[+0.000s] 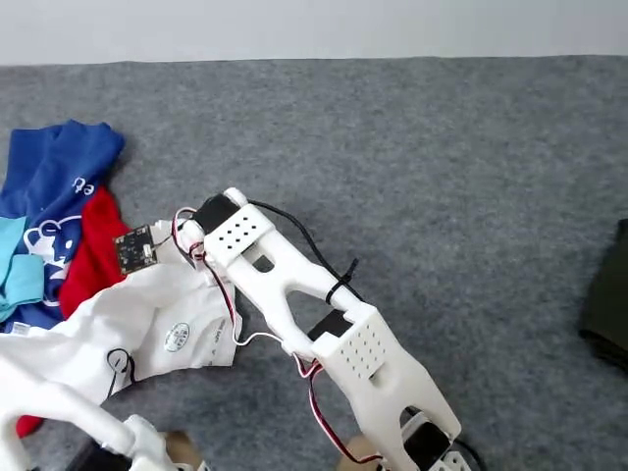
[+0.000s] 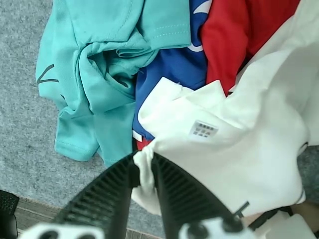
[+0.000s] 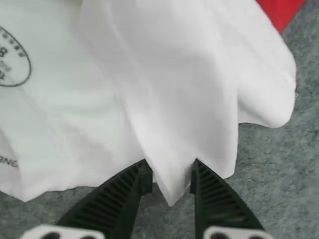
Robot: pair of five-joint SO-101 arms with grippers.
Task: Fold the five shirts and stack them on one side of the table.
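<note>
Grey felt table (image 1: 471, 167). Shirts lie heaped at its left side.

- Blue shirt (image 1: 54, 172) farthest back, crumpled.
- Red shirt (image 1: 93, 250) lies over the blue one, partly under the white.
- Teal shirt (image 2: 99, 59) bunched beside the blue, at the table's left edge.
- White shirt (image 1: 147, 324) on top, nearest the arms, spread loosely, a round print showing.
- Dark garment (image 1: 608, 294) at the far right edge, well apart from the heap. It is cut off by the frame, possibly a shirt.

Left gripper (image 2: 143, 167): jaws nearly together, pinching an edge of the white shirt.

Right gripper (image 3: 170, 172): jaws narrow, closing on a fold of the white shirt between them, not yet gripped, just above the table.
</note>
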